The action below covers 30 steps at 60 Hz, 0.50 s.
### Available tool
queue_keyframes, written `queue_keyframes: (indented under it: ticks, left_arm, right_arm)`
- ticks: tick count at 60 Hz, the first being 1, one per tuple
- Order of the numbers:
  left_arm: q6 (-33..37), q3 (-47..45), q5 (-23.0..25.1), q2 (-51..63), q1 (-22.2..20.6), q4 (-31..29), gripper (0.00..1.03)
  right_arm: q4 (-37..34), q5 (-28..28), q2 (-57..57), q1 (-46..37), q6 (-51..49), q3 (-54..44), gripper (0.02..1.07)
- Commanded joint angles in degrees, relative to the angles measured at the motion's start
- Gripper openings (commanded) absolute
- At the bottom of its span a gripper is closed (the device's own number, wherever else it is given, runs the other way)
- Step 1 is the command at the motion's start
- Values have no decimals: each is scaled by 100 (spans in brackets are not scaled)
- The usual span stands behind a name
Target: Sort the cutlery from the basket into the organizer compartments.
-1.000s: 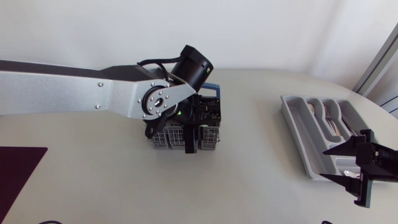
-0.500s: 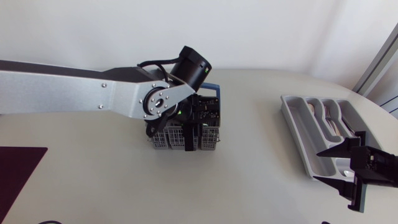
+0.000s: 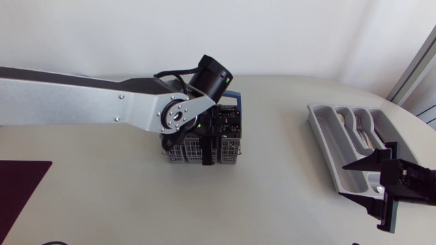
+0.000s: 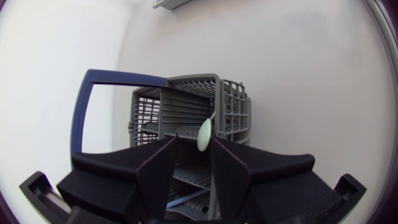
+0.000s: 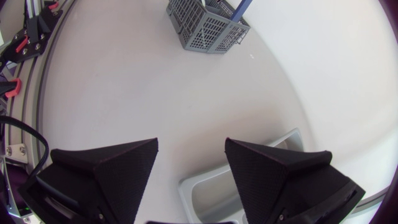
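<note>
The grey wire basket with a blue handle stands mid-table. My left gripper points down into it. In the left wrist view the basket lies just ahead, and a pale utensil end sticks up between the fingers of my left gripper. It rests against one finger, with a gap to the other. The grey organizer sits at the right and holds some cutlery. My right gripper hovers open and empty over its near end; from the right wrist it stands above the organizer.
A dark mat lies at the table's near left corner. Bare tabletop spans between basket and organizer. Seen from the right wrist, the basket stands far ahead across open table.
My left gripper's fingers have narrowed around the utensil end in the basket. The right gripper has drifted a little toward the table's middle.
</note>
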Motion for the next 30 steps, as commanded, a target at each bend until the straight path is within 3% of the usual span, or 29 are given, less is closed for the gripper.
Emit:
queue_keyframes:
  ticks: [1,30]
  left_arm:
    - [200,-99,-47,134,-22,58,34]
    - [446,-29,-91,230,-110,181,24]
  right_arm:
    - [8,-49,-47,50,109,-167,81]
    - [8,-49,-267,296,276,-317,81]
